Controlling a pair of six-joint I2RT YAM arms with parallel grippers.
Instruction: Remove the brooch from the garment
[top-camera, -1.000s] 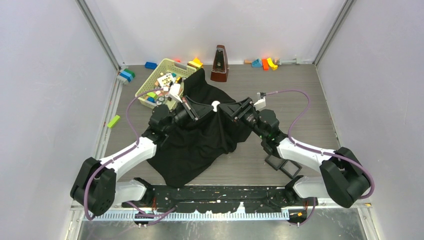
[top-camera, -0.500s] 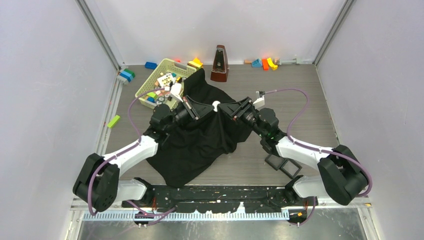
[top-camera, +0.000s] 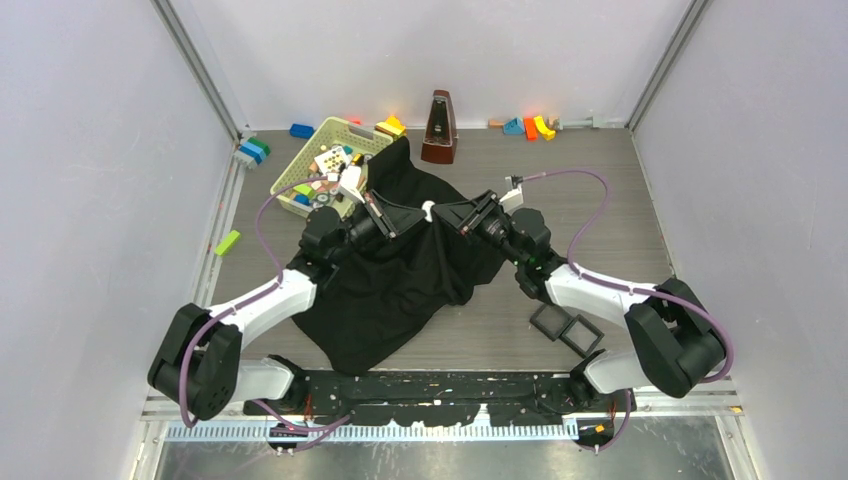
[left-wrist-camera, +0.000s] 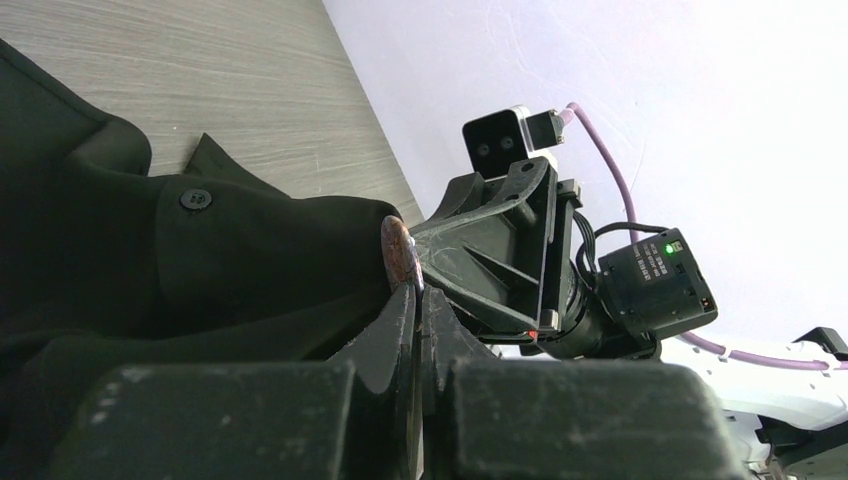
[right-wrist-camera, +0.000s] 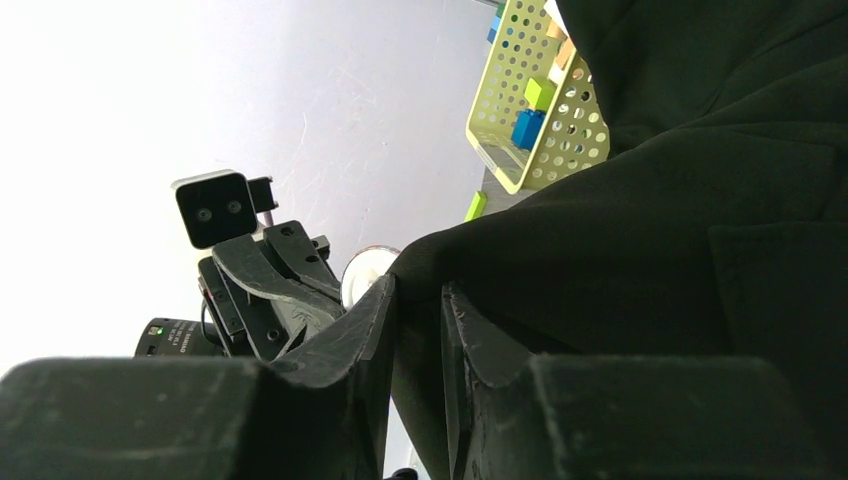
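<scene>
The black garment (top-camera: 390, 290) lies mid-table, with a fold lifted between both grippers. The brooch (top-camera: 428, 210) is a small round disc at the top of that fold. In the left wrist view it is pinkish-brown and edge-on (left-wrist-camera: 398, 250) against the garment (left-wrist-camera: 150, 270). My left gripper (top-camera: 414, 214) is shut, with its tips (left-wrist-camera: 417, 290) pinching the brooch's lower edge. My right gripper (top-camera: 446, 213) faces it from the right, part open with the garment fold (right-wrist-camera: 700, 200) between its tips (right-wrist-camera: 417, 292). The brooch's pale back (right-wrist-camera: 365, 272) shows just beyond them.
A yellow-green basket (top-camera: 325, 165) of toys touches the garment's far-left edge. A brown metronome (top-camera: 438, 128) stands behind. Two small black square trays (top-camera: 565, 328) lie near the right arm. A green block (top-camera: 227, 242) lies at left, and coloured bricks (top-camera: 530, 126) lie along the back wall.
My right arm has shifted slightly left and away, its gripper closing on the fold. The brooch and my left gripper have barely moved.
</scene>
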